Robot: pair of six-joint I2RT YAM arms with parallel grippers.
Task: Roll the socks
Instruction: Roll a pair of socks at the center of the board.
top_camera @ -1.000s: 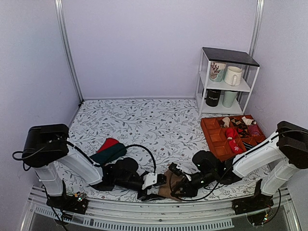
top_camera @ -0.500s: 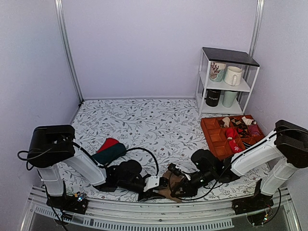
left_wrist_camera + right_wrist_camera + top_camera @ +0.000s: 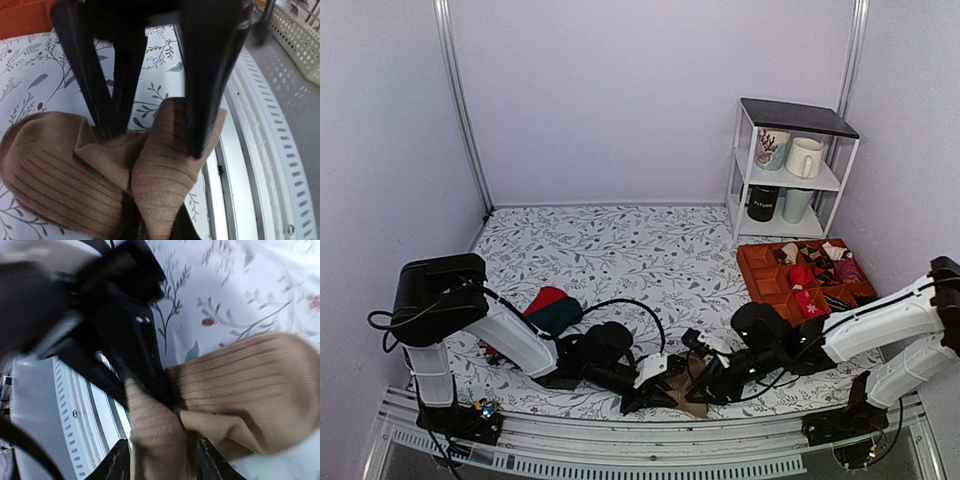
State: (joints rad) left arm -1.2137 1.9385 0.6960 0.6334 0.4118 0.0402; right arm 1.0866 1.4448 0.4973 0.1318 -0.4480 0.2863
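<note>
I have the socks (image 3: 60,175) bunched between both arms at the counter (image 3: 30,75) edge, with my right gripper (image 3: 154,141) spread astride their fold and my left gripper clamped on its end.

From above, my left gripper (image 3: 658,390) and right gripper (image 3: 708,384) cover most of the socks (image 3: 694,404), leaving one tan scrap showing. In the right wrist view the bottom edge cuts off my own fingers (image 3: 118,462), so I cannot tell whether they pinch the fold, and my left gripper is a dark blur. What fills the orange tray (image 3: 760,275) is too small to name.
</note>
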